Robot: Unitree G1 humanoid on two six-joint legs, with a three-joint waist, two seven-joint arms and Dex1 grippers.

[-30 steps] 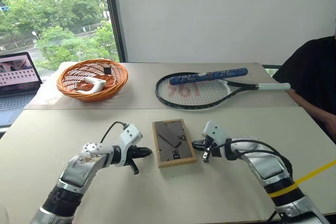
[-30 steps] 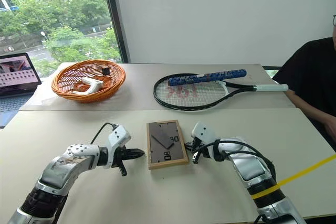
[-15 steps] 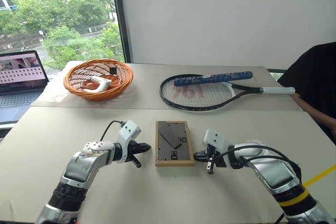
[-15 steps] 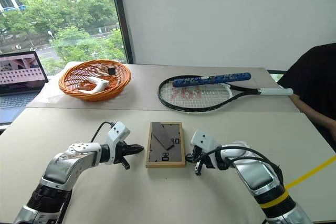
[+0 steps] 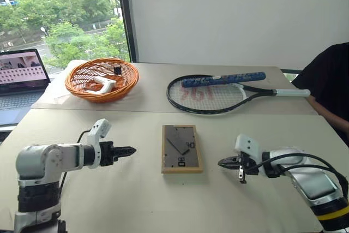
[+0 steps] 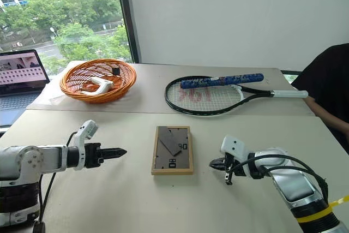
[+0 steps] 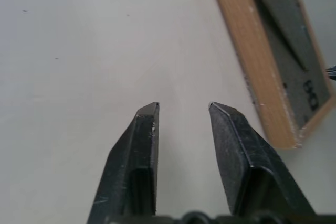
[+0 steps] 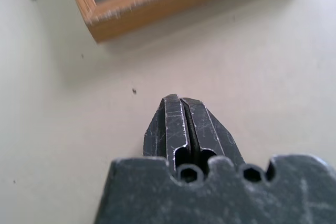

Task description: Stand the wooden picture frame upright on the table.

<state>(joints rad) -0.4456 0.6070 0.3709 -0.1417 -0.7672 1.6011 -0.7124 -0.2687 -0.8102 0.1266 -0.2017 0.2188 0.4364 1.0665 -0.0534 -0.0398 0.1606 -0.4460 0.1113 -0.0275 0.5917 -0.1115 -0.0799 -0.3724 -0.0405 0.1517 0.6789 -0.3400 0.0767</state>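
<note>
The wooden picture frame [image 5: 181, 148] lies flat on the table [image 5: 136, 200] with its dark grey back panel and stand flap facing up. My left gripper [image 5: 131, 150] hovers to the left of it, pointing at it across a clear gap. In the left wrist view its fingers [image 7: 144, 129] stand open with nothing between them, and the frame's wooden edge [image 7: 247, 61] lies beyond them. My right gripper [image 5: 221, 162] is to the right of the frame's near corner, apart from it. In the right wrist view it [image 8: 180, 100] is shut on nothing, short of the frame's corner [image 8: 157, 3].
An orange wicker basket [image 5: 101, 78] holding a white object stands at the back left, and a tennis racket [image 5: 210, 94] lies behind the frame. A laptop [image 5: 19, 75] is at the far left. A person in black [image 5: 327, 80] sits at the right edge.
Both grippers have drawn away from the frame, the left one to the left and the right one to the right. The left fingers have opened. The frame still lies flat.
</note>
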